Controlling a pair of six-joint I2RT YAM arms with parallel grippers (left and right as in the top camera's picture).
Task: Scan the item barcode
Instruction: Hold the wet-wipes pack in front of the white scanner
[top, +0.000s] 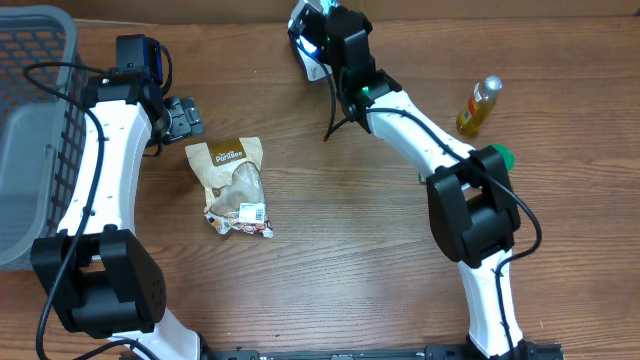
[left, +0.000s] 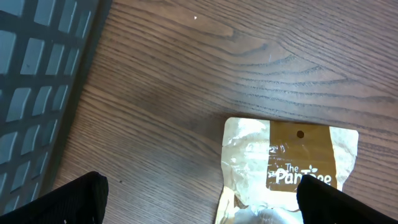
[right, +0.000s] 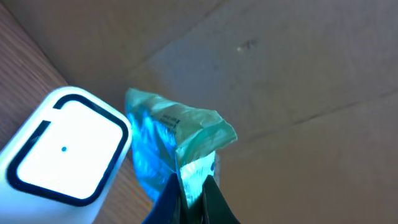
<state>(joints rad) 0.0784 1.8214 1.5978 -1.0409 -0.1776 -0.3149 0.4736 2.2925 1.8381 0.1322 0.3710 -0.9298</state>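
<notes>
My right gripper (right: 193, 182) is shut on a thin green-blue packet (right: 177, 140), pinching its lower edge. It holds the packet upright beside the white scanner (right: 65, 152), whose light tints the packet blue. From overhead, this gripper (top: 322, 38) and scanner (top: 310, 62) sit at the table's far edge. A brown snack pouch (top: 232, 180) with a white label lies flat left of centre. My left gripper (top: 183, 117) hovers open just beyond the pouch's top edge. In the left wrist view the pouch (left: 292, 162) lies by the right finger (left: 336, 202), with nothing between the jaws.
A grey plastic basket (top: 35, 110) stands at the left edge, and its wall (left: 37, 74) shows in the left wrist view. A yellow bottle (top: 480, 105) and a green object (top: 503, 157) are at the right. Cardboard backs the table behind the scanner.
</notes>
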